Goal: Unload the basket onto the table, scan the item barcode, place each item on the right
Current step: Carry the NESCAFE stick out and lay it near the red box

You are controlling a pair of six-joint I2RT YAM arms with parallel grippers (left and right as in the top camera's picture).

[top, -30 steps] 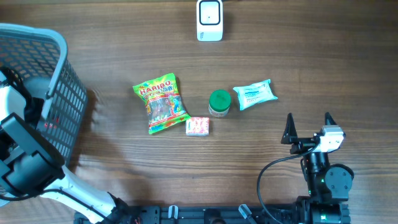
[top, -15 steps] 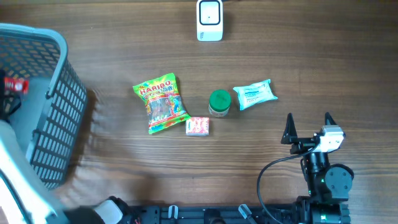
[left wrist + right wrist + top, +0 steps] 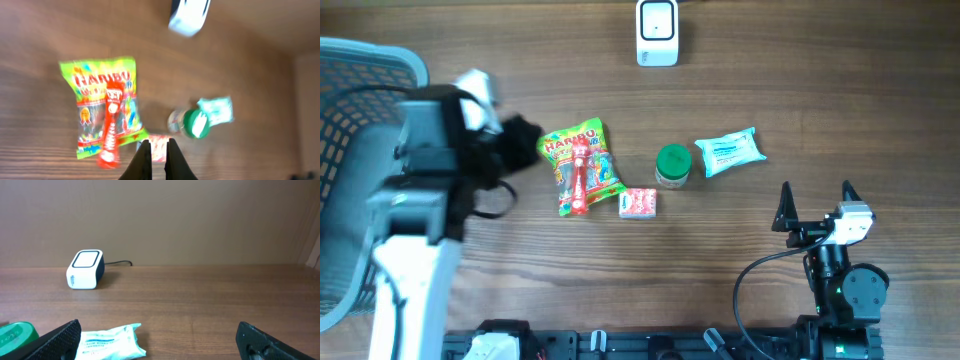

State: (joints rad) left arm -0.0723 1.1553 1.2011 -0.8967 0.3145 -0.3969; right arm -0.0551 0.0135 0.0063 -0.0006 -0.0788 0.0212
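Now finds red tube (image 3: pixel 580 178) out of basket (image 3: pixel 350 60), lying across Haribo bag (image 3: pixel 558 160) on desk (image 3: pixel 720 250); left tool (image 3: pixel 155 145) pressed together, empty; right tool (image 3: pixel 816 190) spread apart; scanner (image 3: pixel 657 30) pass still pending

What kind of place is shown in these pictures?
Probably a mock shop checkout on a wooden table: a white barcode scanner at the far edge, a grey shopping basket at one side, and small groceries such as a bag of sweets and a green-lidded jar.

Dark brown wood-grain table (image 3: pixel 880 120) fills overhead view. Plain tan wall (image 3: pixel 200 220) behind far table edge. Light even, soft; faint shadows only.
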